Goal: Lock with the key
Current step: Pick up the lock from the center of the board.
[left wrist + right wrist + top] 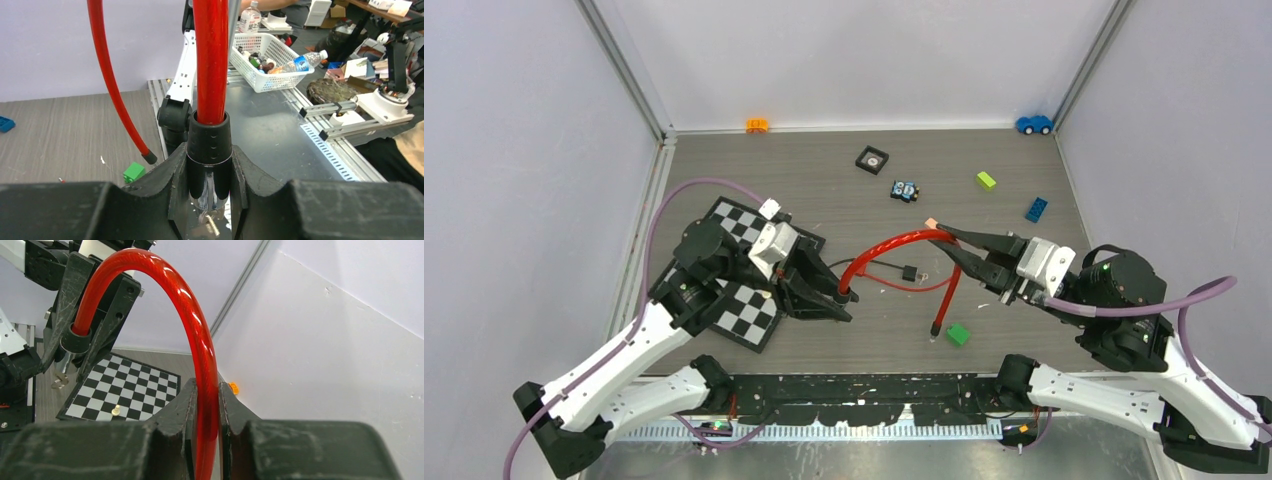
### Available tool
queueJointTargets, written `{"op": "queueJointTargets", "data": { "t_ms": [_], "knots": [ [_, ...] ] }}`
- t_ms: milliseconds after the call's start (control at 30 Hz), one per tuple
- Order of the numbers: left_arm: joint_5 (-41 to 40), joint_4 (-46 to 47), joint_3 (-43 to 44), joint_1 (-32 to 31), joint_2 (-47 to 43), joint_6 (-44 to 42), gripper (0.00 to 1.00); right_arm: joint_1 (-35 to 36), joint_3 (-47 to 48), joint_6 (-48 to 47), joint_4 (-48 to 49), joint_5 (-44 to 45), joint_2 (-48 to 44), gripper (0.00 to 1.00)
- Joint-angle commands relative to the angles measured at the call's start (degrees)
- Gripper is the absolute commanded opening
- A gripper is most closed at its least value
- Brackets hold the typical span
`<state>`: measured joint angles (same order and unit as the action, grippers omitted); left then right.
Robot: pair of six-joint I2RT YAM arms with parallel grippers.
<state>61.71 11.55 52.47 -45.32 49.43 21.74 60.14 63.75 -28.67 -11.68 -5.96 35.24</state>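
A red cable lock [894,243] arches above the table. My left gripper [844,298] is shut on its black lock head [209,145], whose chrome end [215,197] points down between the fingers. A small metal key or ring [214,222] hangs below it and also shows in the right wrist view [60,382]. My right gripper [948,243] is shut on the red cable [205,390] near the top of the arch. The cable's free black-tipped end [937,328] hangs loose, apart from the lock head. A small black piece on a thin black cord [910,271] lies under the arch.
A green brick [957,334] lies by the cable's free end. A chessboard [744,310] with a white pawn [116,410] lies under the left arm. An orange toy [757,125], blue car [1034,124], black tile [872,158], toy car [905,190], lime brick [986,180] and blue brick [1036,208] lie at the back.
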Motion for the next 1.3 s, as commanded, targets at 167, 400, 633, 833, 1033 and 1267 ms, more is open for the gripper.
{"op": "queueJointTargets", "data": {
  "t_ms": [167, 400, 633, 833, 1033, 1267],
  "knots": [
    [-0.02, -7.73, 4.40, 0.67, -1.42, -9.28, 0.00, 0.41, -1.17, -0.08, 3.17, -3.36, -0.56, 0.01],
    [8.16, -0.53, 3.56, 0.67, 1.10, -2.47, 0.00, 0.37, -1.09, 0.03, 4.40, -4.63, 0.06, 0.01],
    [-2.43, -13.91, 4.48, 0.67, -1.99, -12.29, 0.32, 0.40, -0.88, -0.31, 4.18, -4.14, 0.02, 0.01],
    [-11.49, -25.61, 7.72, 0.67, -2.89, -19.12, 0.99, 0.41, -0.34, -1.16, 2.69, -3.15, 0.04, 0.01],
    [-22.78, -30.38, 9.19, 0.68, -6.03, -24.89, 1.00, 0.41, 1.36, -2.05, -2.57, -0.12, 0.71, 0.01],
    [-33.91, -40.74, 15.72, 0.67, -8.90, -32.99, 1.00, 0.36, 7.40, -2.00, -12.61, 10.75, 4.59, 0.01]
  ]
}}
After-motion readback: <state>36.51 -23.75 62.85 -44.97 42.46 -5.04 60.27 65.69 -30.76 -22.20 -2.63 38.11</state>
